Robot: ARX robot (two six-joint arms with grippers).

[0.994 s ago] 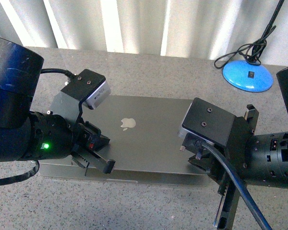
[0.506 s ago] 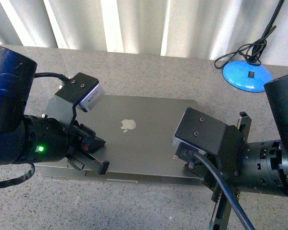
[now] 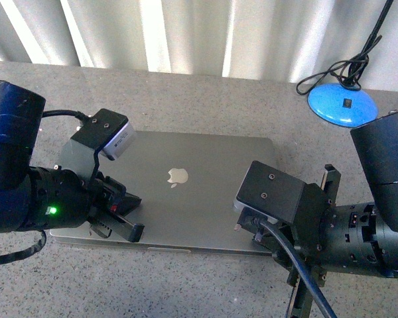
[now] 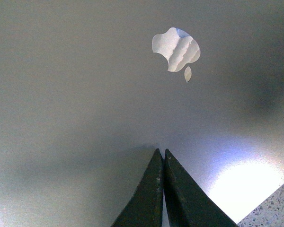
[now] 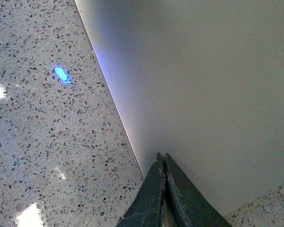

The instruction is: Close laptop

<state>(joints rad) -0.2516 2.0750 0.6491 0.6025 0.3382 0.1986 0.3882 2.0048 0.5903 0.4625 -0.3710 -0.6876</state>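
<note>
The laptop (image 3: 186,192) lies in the middle of the counter (image 3: 205,99), closer to the near edge than to the far one. Its lid is down, with the logo (image 3: 177,176) facing up. A thin seam shows along the edge of the laptop nearest the counter's near edge. I cannot tell whether the lid is fully seated there.

My left gripper (image 4: 160,152) is clenched and empty, with its fingers pressed together. Its tip is at the lid surface, on the part toward the counter's left edge. My right gripper (image 5: 162,156) is also clenched and empty. Its tip sits just inside the lid edge that faces the counter's right edge. Neither wrist view confirms firm contact.

I judge the step in hand to be the final seating of the lid.

1. Press straight down with both tips, using equal, light force.
2. Avoid any sideways drag, because the smooth metal scratches easily and the laptop could slide on the counter.
3. Hold the right tip inside the lid edge so that it cannot slip off onto the counter.
4. Lift both arms vertically once the seam is even.
</note>
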